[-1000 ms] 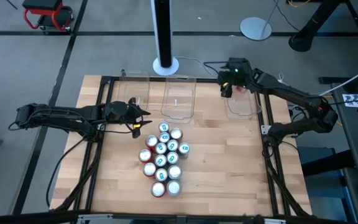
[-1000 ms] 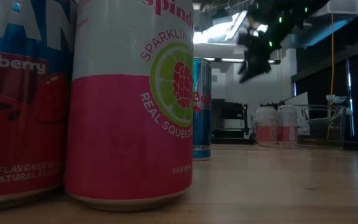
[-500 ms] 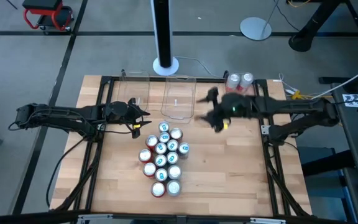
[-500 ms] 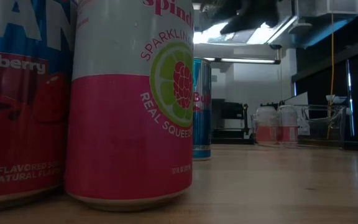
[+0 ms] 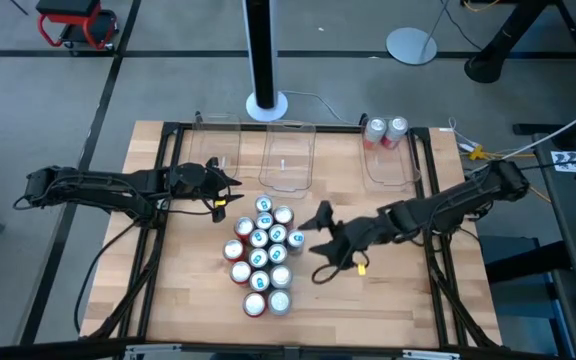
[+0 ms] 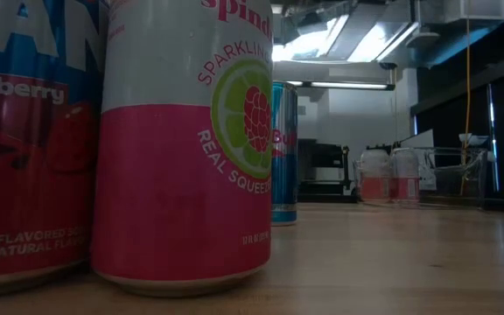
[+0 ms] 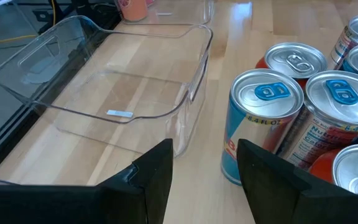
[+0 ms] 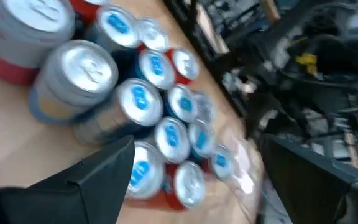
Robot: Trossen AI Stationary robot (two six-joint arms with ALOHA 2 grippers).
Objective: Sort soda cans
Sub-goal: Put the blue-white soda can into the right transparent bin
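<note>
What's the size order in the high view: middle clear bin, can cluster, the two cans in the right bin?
1. Can cluster, the widest patch.
2. Middle clear bin, somewhat smaller, though close enough to be unsure.
3. The two cans in the right bin, clearly smallest.

Even overhead light, right wrist view motion-blurred
</note>
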